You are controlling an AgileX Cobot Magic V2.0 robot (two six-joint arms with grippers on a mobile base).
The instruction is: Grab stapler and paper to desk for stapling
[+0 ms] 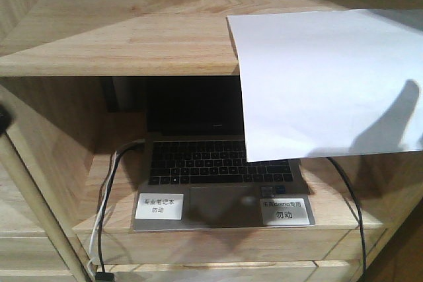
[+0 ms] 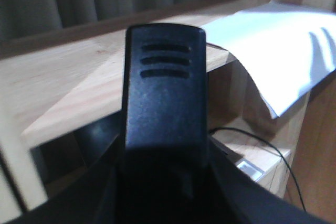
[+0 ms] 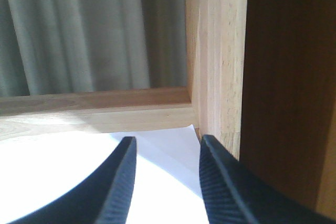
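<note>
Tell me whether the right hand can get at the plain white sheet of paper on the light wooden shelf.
Probably yes. The right hand hangs open just over the plain white sheet of paper, nothing between them; only the light wooden side post stands close beside it.

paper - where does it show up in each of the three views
Front view: paper at upper right, lying on the shelf and hanging over its front edge, in front of the laptop.
Left wrist: paper at upper right, drooping over that edge, behind the black stapler.
Right wrist: paper along the bottom, under the right fingers.
Shared landmark: the shelf board it lies on.
</note>
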